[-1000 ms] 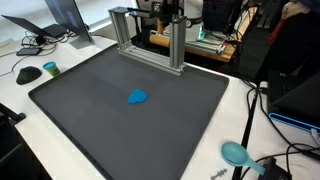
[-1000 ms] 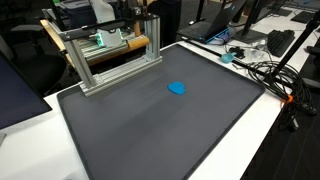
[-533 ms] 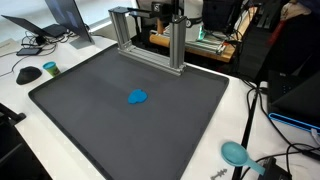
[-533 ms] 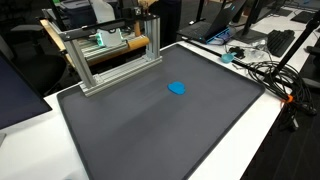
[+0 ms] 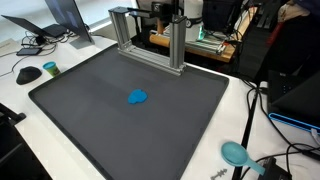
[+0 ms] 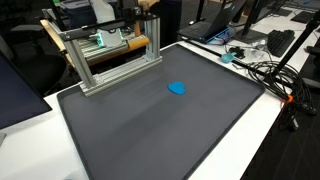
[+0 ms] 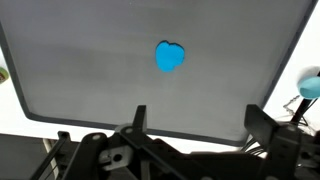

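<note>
A small blue object lies near the middle of a large dark grey mat. It shows in both exterior views and in the wrist view. In the wrist view my gripper is open and empty, its two dark fingers spread wide. It is high above the mat, well away from the blue object. I cannot make out the gripper in either exterior view.
An aluminium frame stands at the mat's far edge. A teal round tool lies off the mat's corner. A mouse, a laptop and cables lie on the white table around the mat.
</note>
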Controlling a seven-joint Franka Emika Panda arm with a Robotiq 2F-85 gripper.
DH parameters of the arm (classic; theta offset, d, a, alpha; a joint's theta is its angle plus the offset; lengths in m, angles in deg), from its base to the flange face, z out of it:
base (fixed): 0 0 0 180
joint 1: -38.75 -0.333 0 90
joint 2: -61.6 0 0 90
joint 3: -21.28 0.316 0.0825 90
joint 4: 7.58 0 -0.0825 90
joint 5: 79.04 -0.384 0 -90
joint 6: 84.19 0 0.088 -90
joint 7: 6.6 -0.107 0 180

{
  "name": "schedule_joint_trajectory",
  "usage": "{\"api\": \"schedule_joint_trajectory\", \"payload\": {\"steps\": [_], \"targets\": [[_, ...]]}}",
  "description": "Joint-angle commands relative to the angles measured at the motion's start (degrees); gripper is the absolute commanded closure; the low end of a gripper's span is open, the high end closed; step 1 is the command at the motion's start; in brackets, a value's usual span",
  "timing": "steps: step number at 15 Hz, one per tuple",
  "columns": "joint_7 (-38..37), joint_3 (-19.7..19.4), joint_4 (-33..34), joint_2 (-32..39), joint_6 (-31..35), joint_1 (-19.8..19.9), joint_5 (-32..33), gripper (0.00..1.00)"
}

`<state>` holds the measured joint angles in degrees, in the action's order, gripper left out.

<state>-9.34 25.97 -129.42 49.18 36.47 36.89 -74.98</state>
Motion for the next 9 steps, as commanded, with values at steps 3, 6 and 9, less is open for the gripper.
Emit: {"api": "schedule_joint_trajectory", "payload": {"steps": [3,6,9], "targets": [[-0.8,0.1,11.3,10.4,-5.1,-0.7,0.2,0.0],[-0.1,-0.2,7.8,8.4,-2.5,-0.7,0.1,0.0],[-0.1,-0.2,7.8,8.3,-2.5,-0.7,0.1,0.0]]}}
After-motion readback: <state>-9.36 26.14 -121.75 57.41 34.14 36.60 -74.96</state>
